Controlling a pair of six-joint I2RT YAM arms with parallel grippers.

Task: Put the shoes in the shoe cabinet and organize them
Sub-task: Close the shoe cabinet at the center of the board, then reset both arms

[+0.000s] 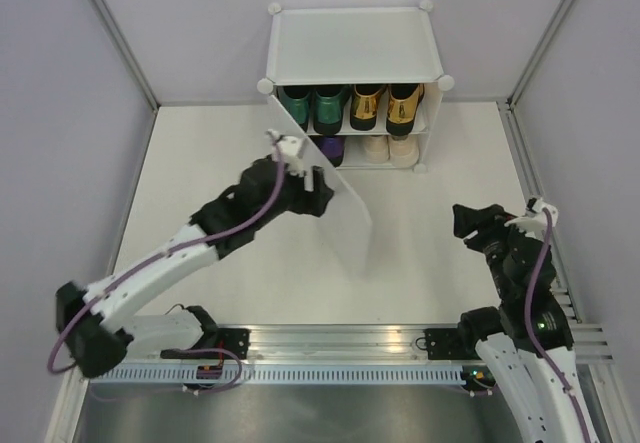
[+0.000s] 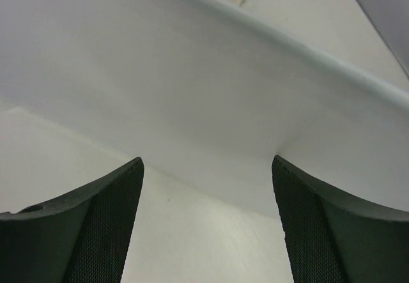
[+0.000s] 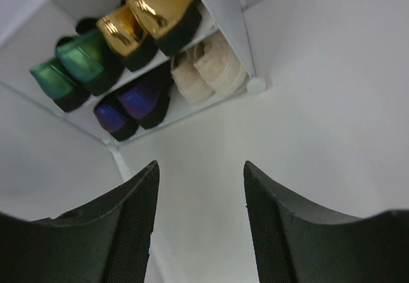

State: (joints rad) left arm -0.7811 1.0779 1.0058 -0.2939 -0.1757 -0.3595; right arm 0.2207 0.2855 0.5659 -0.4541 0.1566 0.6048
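Note:
The shoe cabinet [image 1: 355, 41] stands at the back of the table. Green loafers [image 1: 312, 106] and gold loafers [image 1: 385, 106] sit on its upper tier. Purple shoes [image 1: 330, 149] and beige sneakers [image 1: 388, 149] sit on the lower tier. The frosted door panel [image 1: 340, 185] is swung open toward the front. My left gripper [image 1: 320, 193] is open, its tips right at the door's outer face [image 2: 192, 72]. My right gripper [image 1: 468, 221] is open and empty, front right of the cabinet. In the right wrist view all four pairs show: green [image 3: 77, 66], gold [image 3: 147, 15], purple [image 3: 131, 104], beige [image 3: 208, 72].
White walls enclose the table on the left, back and right. A metal rail [image 1: 330, 343] with both arm bases runs along the near edge. The open door stands between the two arms.

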